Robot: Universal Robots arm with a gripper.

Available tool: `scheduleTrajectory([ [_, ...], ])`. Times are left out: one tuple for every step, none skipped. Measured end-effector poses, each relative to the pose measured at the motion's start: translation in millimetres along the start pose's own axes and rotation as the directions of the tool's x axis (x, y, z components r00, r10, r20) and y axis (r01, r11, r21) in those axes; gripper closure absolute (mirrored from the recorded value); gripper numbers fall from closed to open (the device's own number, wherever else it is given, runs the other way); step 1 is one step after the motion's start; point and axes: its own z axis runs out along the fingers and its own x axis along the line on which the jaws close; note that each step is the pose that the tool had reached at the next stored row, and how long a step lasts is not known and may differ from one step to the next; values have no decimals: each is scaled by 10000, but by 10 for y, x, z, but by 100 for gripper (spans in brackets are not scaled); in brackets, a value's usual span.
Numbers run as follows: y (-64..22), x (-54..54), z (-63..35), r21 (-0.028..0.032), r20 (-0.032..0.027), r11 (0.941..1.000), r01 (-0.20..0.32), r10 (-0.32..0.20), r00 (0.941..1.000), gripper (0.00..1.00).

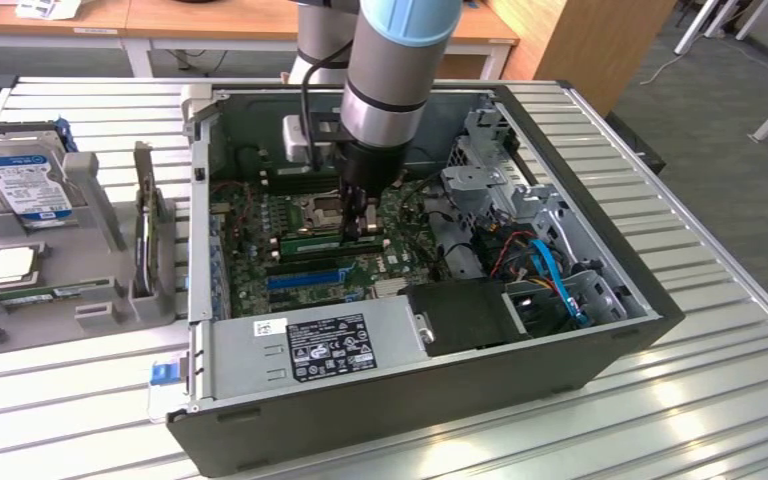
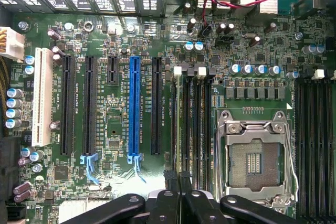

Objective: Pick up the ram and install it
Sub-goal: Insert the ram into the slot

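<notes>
I'm down inside the open computer case (image 1: 398,400) now, gripper (image 1: 361,228) pinched closed on the ram (image 1: 315,243). I've got the green stick near one end and the rest runs out level to one side of my fingers, right over the motherboard (image 2: 115,150). Past my dark fingertips (image 2: 169,178) the black memory slots (image 2: 191,124) lie straight ahead, the blue slot (image 2: 134,108) on one side of me and the open processor socket (image 2: 254,158) on the other. A second stick (image 1: 37,293) lies well away from me, outside the case.
</notes>
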Motion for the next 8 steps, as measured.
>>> scheduleTrajectory([
  [-2, 0, 0, -26, 0, 10000, -2, 2, 10000, 88],
  [-5, 0, 0, -54, 1, 10000, -5, 5, 10000, 88],
  [-9, 0, 0, -80, 1, 10000, -6, 6, 10000, 88],
  [-12, 0, 0, -105, 0, 9999, -7, 7, 10000, 88],
  [-14, 0, 0, -130, 0, 9999, -8, 8, 10000, 88],
  [-15, 0, 0, -145, 0, 9999, -10, 10, 10000, 88],
  [-15, 0, -1, -150, -1, 9999, -11, 11, 10000, 88],
  [-15, 0, -1, -151, -1, 9999, -12, 12, 10000, 88],
])
